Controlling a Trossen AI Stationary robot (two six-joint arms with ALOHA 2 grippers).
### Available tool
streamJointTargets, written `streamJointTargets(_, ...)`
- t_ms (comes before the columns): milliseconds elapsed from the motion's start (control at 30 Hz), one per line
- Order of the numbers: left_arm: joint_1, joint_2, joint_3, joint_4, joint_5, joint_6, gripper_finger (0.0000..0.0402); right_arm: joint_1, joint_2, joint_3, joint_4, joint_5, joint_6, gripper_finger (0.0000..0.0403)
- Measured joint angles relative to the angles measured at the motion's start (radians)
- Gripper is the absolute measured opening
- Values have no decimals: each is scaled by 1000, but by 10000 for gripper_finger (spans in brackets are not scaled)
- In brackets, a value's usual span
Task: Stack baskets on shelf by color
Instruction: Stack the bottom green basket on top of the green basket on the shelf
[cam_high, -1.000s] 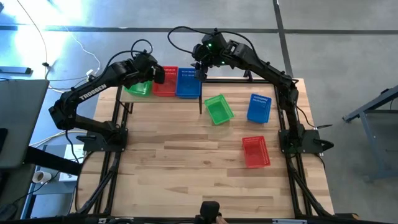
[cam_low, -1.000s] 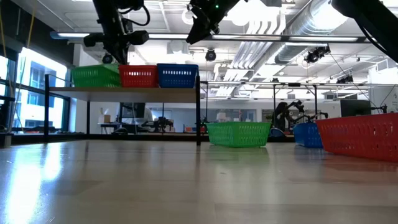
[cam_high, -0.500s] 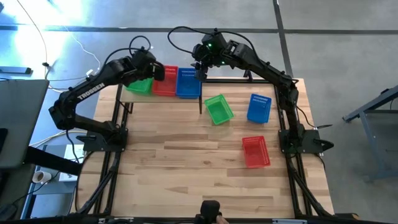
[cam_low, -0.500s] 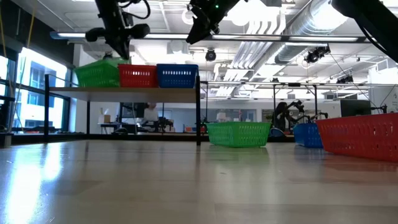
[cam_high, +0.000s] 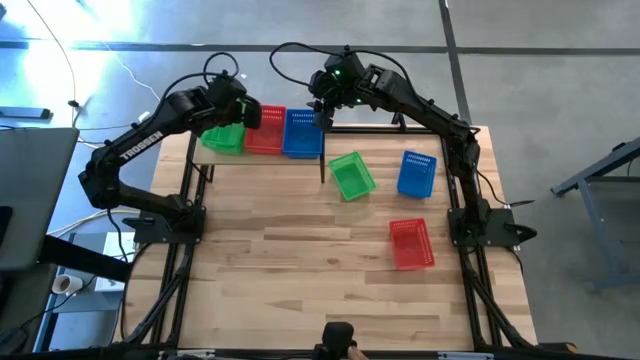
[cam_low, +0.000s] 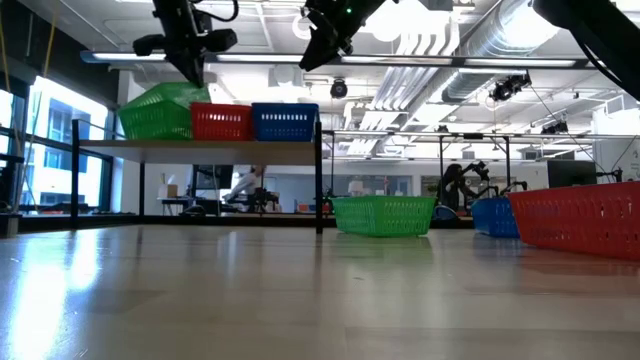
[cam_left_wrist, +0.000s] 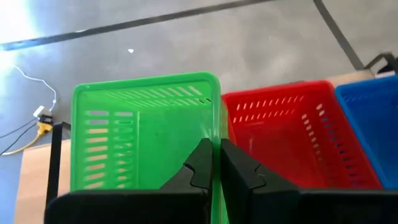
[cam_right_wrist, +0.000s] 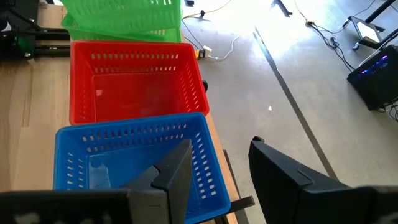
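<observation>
- While three small lattice-walled plastic baskets sit on the raised wooden shelf (cam_high: 262, 152), the left gripper (cam_left_wrist: 211, 168) pinches the tilted green one's (cam_low: 160, 110) wall.
- Right gripper (cam_right_wrist: 221, 171), fingers apart, hovers over the shelf's blue basket (cam_high: 302, 133).
- Green (cam_high: 351, 175), blue (cam_high: 417, 173) and red (cam_high: 410, 243) baskets on the tabletop remain unstacked.

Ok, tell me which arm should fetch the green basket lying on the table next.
Right. The right gripper is open and empty above the shelf's end, nearer the loose green basket. The left gripper is shut on the tilted green basket on the shelf.
</observation>
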Motion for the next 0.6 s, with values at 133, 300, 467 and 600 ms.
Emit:
streamJointTargets(133,0,3,1,-59,25,17,5,0,0,0,0,0,0,146)
streamJointTargets(300,1,28,1,-76,28,27,5,0,0,0,0,0,0,146)
streamJointTargets(467,1,63,1,-91,34,61,5,0,0,0,0,0,0,146)
streamJointTargets(600,1,92,1,-105,40,62,5,0,0,0,0,0,0,146)
